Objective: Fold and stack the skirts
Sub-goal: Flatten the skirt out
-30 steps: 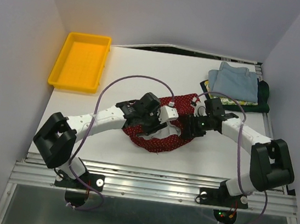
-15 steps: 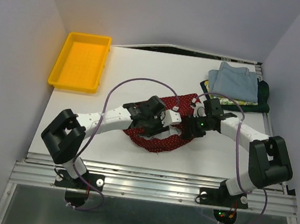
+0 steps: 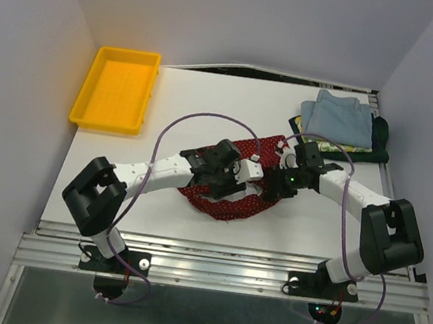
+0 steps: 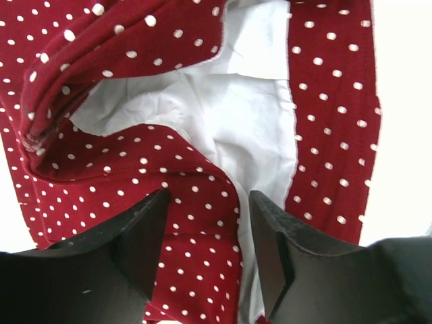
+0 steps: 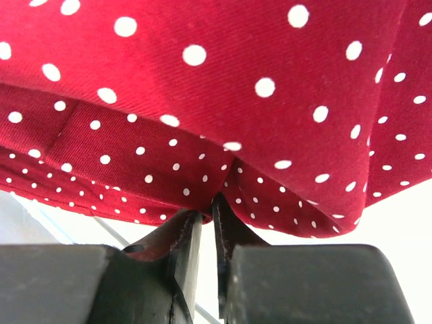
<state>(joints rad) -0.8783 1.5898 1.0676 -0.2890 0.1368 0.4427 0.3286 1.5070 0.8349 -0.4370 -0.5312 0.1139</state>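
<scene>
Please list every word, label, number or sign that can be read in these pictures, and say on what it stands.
None: there is no readable text on the dark red skirt (its white dots are only a pattern), the folded skirts or the yellow tray.

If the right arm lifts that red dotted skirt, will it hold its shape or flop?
Probably flops: the red skirt lies creased and bunched. Likely light: the right gripper pinches just a thin fold of it.
</scene>
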